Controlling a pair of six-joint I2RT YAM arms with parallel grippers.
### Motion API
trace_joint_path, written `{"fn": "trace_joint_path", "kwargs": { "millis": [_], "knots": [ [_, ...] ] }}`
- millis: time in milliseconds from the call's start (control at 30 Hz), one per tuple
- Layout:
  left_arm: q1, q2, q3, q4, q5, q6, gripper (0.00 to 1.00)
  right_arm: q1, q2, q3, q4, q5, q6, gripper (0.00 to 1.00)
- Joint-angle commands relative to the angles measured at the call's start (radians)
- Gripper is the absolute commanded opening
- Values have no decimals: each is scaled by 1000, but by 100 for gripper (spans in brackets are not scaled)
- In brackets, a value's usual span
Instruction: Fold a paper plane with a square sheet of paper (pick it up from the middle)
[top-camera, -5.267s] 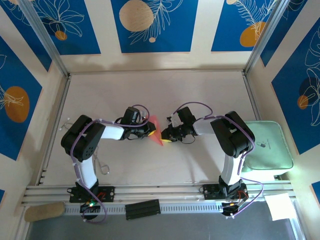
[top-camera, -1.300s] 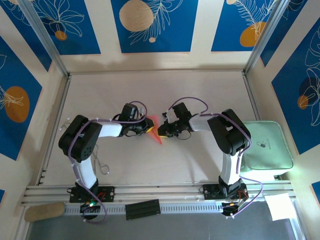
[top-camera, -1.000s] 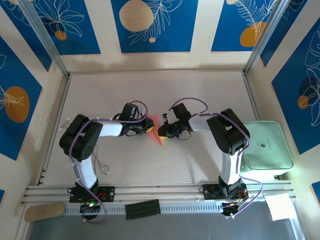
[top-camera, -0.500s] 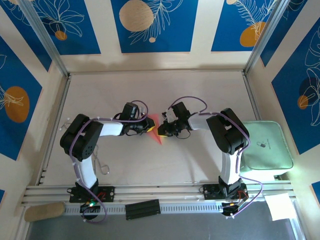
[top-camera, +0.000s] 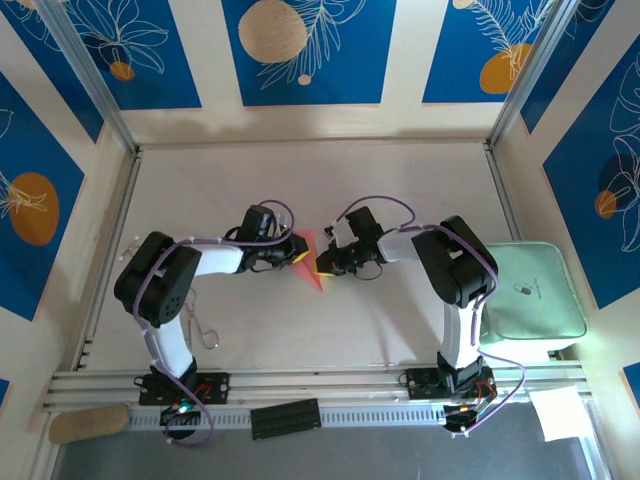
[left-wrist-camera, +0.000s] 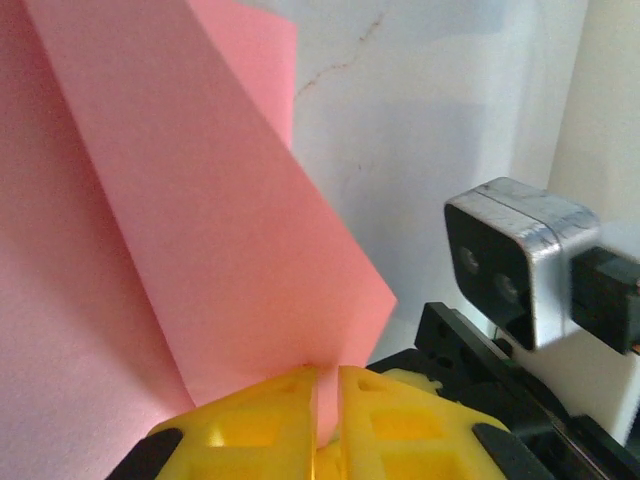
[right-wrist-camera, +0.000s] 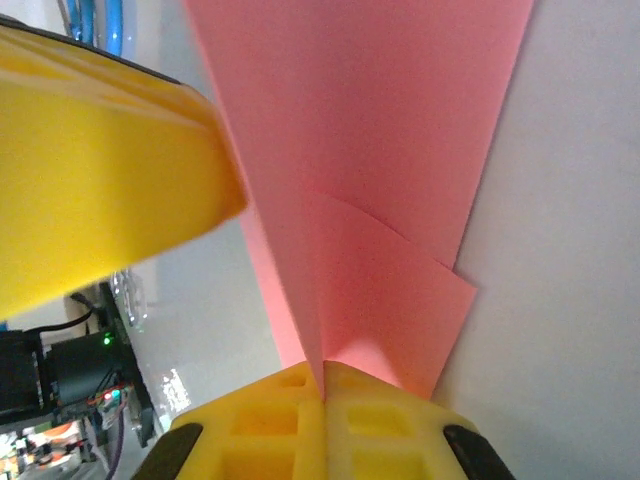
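The left pincer (left-wrist-camera: 327, 400) is pinching one edge of the creased pink paper (top-camera: 314, 272), and the right pincer (right-wrist-camera: 324, 392) is clamping a fold on the opposite side, its yellow jaws pressed tight. The paper is sitting between them at mid-counter (top-camera: 400, 190), its pointed tip aiming toward the arm bases.

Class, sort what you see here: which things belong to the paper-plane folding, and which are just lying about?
Belongs to the job: the pink-red paper, partly folded; left gripper and right gripper, both shut on it.

Just lying about: pale green pad; white paper sheet; black strip by the rail.
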Motion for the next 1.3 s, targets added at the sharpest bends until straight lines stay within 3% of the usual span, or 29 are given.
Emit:
{"fn": "trace_joint_path", "kwargs": {
  "millis": [0, 1033, 1267],
  "knots": [
    [5, -32, -35, 46, -2, -2, 14, -15, -1, -31, 28, -84, 9, 0],
    [-37, 95, 19, 124, 46, -31, 14, -49, 23, -56, 40, -105, 55, 0],
    [-38, 115, 25, 123, 47, -33, 14, -49, 16, -52, 20, -93, 50, 8]
  ]
}}
